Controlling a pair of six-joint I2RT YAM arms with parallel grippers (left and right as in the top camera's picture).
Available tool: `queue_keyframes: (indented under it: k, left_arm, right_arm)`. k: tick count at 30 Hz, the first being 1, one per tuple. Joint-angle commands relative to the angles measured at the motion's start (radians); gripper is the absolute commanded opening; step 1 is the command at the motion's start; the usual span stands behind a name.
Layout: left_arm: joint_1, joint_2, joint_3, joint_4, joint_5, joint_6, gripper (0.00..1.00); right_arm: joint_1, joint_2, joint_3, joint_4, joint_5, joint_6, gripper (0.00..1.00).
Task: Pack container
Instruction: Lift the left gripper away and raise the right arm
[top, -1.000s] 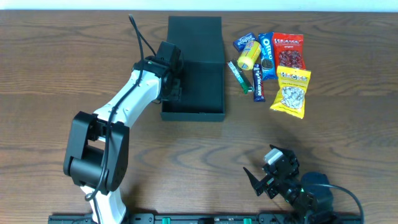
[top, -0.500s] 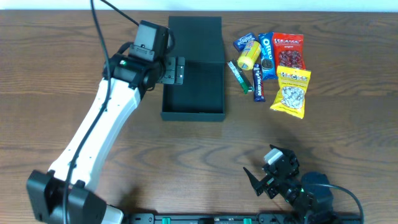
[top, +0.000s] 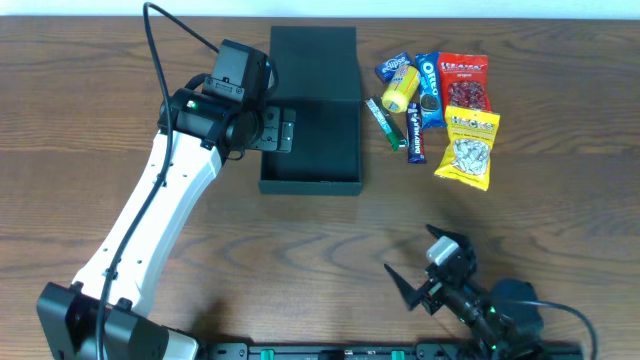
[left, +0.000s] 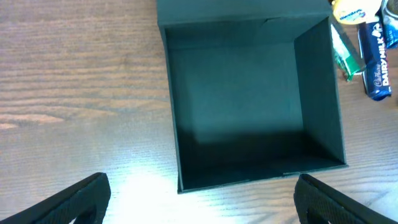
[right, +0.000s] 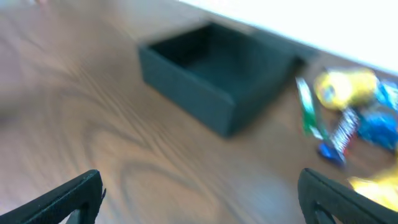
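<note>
The container (top: 322, 150) is a dark open box with its flap lid (top: 314, 60) folded back; it looks empty in the left wrist view (left: 249, 106). My left gripper (top: 278, 130) is open and empty, hovering over the box's left wall; its two fingers frame the box's near wall in the left wrist view (left: 202, 182). My right gripper (top: 418, 268) is open and empty, low near the table's front right. Its own view is blurred (right: 199, 180), with the box (right: 217, 68) ahead of it.
Snacks lie right of the box: a blue packet (top: 390, 67), a yellow roll (top: 400, 88), an Oreo pack (top: 430, 85), a red bag (top: 465, 82), a yellow seed bag (top: 468, 148), a green stick (top: 383, 120) and a Dairy Milk bar (top: 416, 138).
My left arm has stretched out and lifted from beside the box's left wall, then eased slightly toward the front. My right gripper has shifted a little; its view is motion-blurred.
</note>
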Motion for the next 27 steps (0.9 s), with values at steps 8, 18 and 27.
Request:
queue_keyframes:
  k: [8,18,27]
  left_arm:
    - [0.002,-0.004,0.010,-0.005,0.004,0.015,0.95]
    - [0.002,-0.004,0.010,0.023,0.004,0.046,0.96]
    - [0.002,-0.004,0.010,0.101,0.002,0.154,0.95]
  right_arm:
    - [0.007,-0.006,0.001,0.163,-0.312,0.551,0.99]
    - [-0.046,0.058,0.002,0.315,-0.057,0.594,0.99]
    - [-0.306,0.526,0.212,0.423,-0.134,0.407,0.99]
